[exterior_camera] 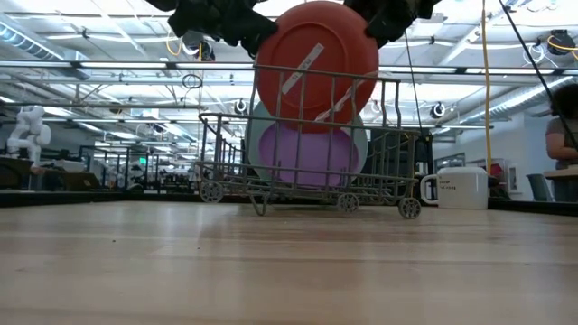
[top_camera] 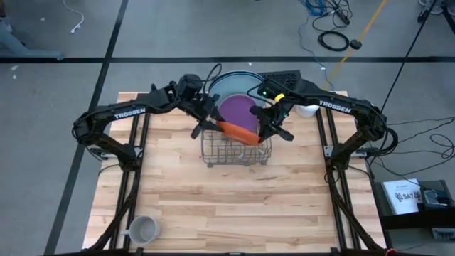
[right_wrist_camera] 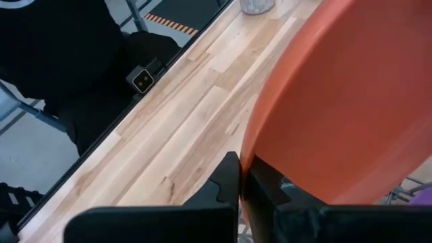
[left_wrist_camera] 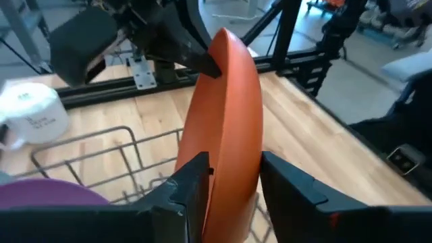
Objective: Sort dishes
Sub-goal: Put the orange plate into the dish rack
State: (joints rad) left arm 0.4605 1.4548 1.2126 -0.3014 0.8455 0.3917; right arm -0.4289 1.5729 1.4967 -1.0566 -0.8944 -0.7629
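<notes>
Above the wire rack point(exterior_camera: 307, 153) both grippers are at the orange plate point(exterior_camera: 316, 65) on edge, the left gripper point(left_wrist_camera: 229, 179) straddling one rim and the right gripper point(right_wrist_camera: 244, 177) clamped on the opposite rim, with the purple plate point(exterior_camera: 302, 155) upright behind it and a white mug point(exterior_camera: 459, 188) beyond.
</notes>
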